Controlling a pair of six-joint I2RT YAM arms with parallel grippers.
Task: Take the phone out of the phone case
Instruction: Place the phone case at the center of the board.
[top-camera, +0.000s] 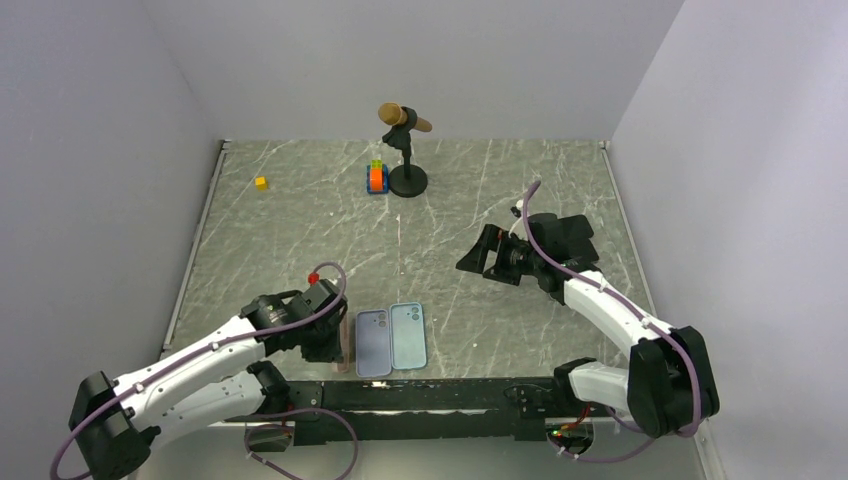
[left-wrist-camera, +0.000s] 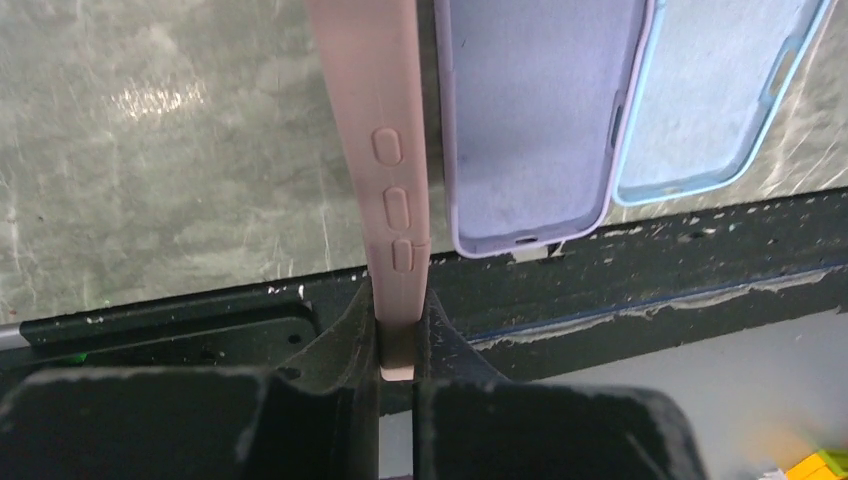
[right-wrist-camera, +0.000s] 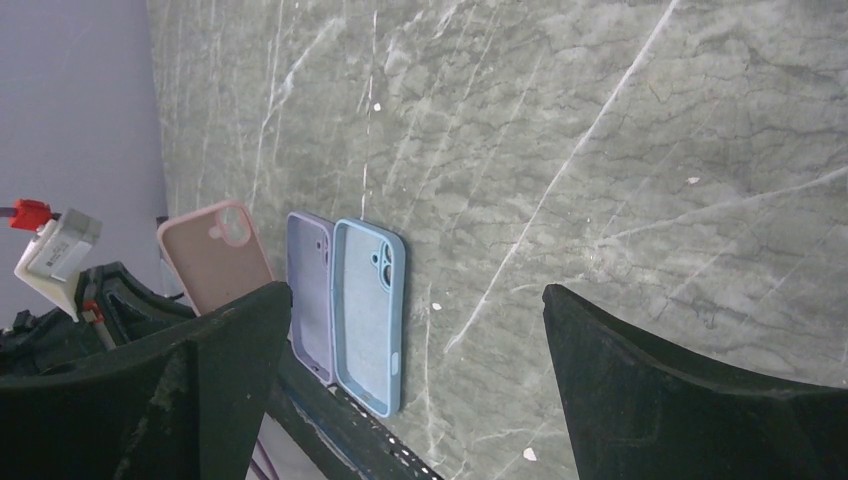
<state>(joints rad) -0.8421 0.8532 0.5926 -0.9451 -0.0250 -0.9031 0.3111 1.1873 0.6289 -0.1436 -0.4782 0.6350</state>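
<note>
My left gripper (left-wrist-camera: 402, 310) is shut on a pink phone case (left-wrist-camera: 380, 150), holding it on edge above the table's near edge; its side buttons face the camera. The case also shows in the top view (top-camera: 343, 345) and, open side on, in the right wrist view (right-wrist-camera: 215, 260). No phone is inside it. A purple case (top-camera: 373, 342) and a light blue case (top-camera: 408, 335) lie side by side, open side up and empty (left-wrist-camera: 535, 110) (left-wrist-camera: 710, 90). My right gripper (top-camera: 480, 262) is open and empty above the table's middle right (right-wrist-camera: 415, 295).
A microphone (top-camera: 405, 118) on a black stand is at the back centre, with an orange toy block (top-camera: 376, 178) beside it. A small yellow cube (top-camera: 261, 183) lies at the back left. A black rail (top-camera: 420, 395) runs along the near edge.
</note>
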